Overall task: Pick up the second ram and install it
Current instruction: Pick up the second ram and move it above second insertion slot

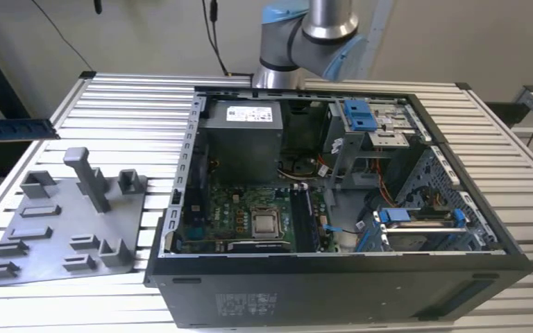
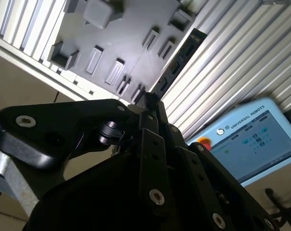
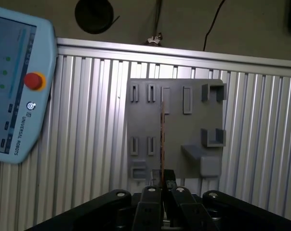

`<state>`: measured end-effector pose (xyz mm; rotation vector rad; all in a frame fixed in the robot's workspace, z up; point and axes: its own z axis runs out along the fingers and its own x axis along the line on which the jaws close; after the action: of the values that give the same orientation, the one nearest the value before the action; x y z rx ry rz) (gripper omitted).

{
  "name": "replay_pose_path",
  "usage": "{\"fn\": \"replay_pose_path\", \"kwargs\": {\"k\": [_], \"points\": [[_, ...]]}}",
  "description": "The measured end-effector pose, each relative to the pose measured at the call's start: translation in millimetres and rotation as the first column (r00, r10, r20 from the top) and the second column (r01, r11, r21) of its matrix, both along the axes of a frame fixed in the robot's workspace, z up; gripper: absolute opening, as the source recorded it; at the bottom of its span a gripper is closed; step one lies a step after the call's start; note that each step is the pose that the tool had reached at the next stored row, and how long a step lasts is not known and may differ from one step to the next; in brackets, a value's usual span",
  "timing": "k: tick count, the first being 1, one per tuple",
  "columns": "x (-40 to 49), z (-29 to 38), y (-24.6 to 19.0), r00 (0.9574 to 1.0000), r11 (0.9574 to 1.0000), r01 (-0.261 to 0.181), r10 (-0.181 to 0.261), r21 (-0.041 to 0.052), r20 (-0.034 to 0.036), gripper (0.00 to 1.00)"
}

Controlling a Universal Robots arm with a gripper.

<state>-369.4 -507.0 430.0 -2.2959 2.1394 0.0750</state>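
Note:
In both wrist views my gripper [image 3: 162,185] is shut on the second ram [image 3: 162,139], in the first a slim dark stick seen edge-on and reaching out from the fingertips [image 2: 148,103]. In the second wrist view the second ram [image 2: 181,57] shows as a long dark board with black chips. Beyond it lies the grey plastic tray [image 3: 184,134] with its upright blocks. In the exterior view the tray [image 1: 63,229] lies flat at the left, beside the open computer case [image 1: 341,277].
Part of the robot arm [image 1: 313,41] stands behind the case. Inside the case are the motherboard [image 1: 248,215], a grey power supply [image 1: 243,139] and blue drive brackets [image 1: 359,114]. A teach pendant [image 3: 15,86] with a red button lies on the ribbed metal table [image 1: 128,104] near the tray.

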Motion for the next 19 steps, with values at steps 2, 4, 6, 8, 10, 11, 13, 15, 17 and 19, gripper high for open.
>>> {"fn": "replay_pose_path", "kwargs": {"k": [2,4,6,8,10,11,13,15,17,19], "points": [[6.3,0.0,0.0,1.0000,1.0000,0.000,0.000,0.0000,-0.0001,0.14],[12.7,0.0,0.0,1.0000,1.0000,0.000,0.000,0.0000,-0.0002,0.14],[20.0,0.0,0.0,1.0000,1.0000,0.000,0.000,0.0000,-0.0002,0.14],[26.8,0.0,0.0,1.0000,1.0000,0.000,0.000,0.0000,-0.0004,0.14],[33.1,0.0,0.0,1.0000,1.0000,0.000,0.000,0.0000,-0.0003,0.14],[36.3,0.0,0.0,1.0000,1.0000,0.000,0.000,0.0000,-0.0004,0.14],[42.1,0.0,0.0,1.0000,1.0000,0.000,0.000,0.0000,-0.0005,0.14],[48.8,0.0,0.0,1.0000,1.0000,0.000,0.000,0.0000,-0.0005,0.14],[55.4,0.0,0.0,1.0000,1.0000,0.000,0.000,-0.0001,-0.0006,0.14],[60.5,0.0,0.0,1.0000,1.0000,0.000,0.000,0.0001,-0.0006,0.14]]}}
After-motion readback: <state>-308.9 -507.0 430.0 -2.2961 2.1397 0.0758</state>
